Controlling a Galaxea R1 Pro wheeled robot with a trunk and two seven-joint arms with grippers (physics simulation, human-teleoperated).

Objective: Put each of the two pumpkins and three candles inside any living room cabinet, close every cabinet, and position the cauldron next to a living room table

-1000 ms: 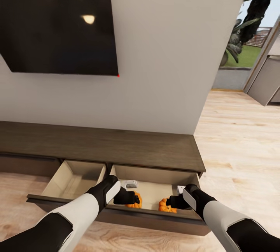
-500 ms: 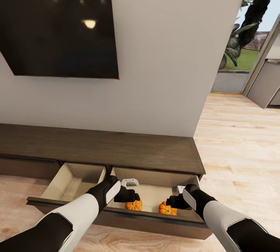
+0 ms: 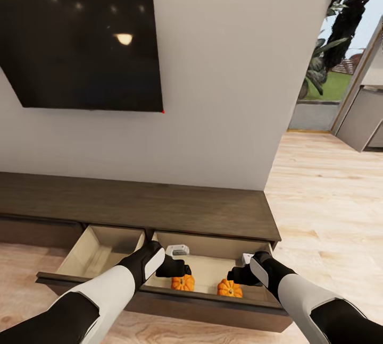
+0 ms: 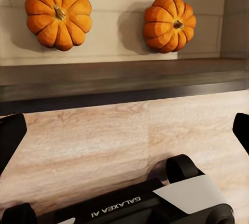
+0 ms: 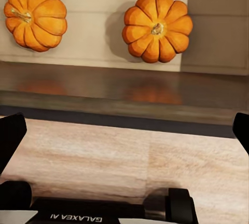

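I read only one text, and it appears two times: "GALAXEA AI". In the left wrist view it stands in white letters, upside down, on the black body of my left gripper, near the white cover. In the right wrist view the same words stand, again upside down, on the black body of my right gripper. I can read no other letters, numbers or signs.

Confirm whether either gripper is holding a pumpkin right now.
No. Both pumpkins lie loose on the drawer floor, beyond the drawer front, with nothing gripping them.
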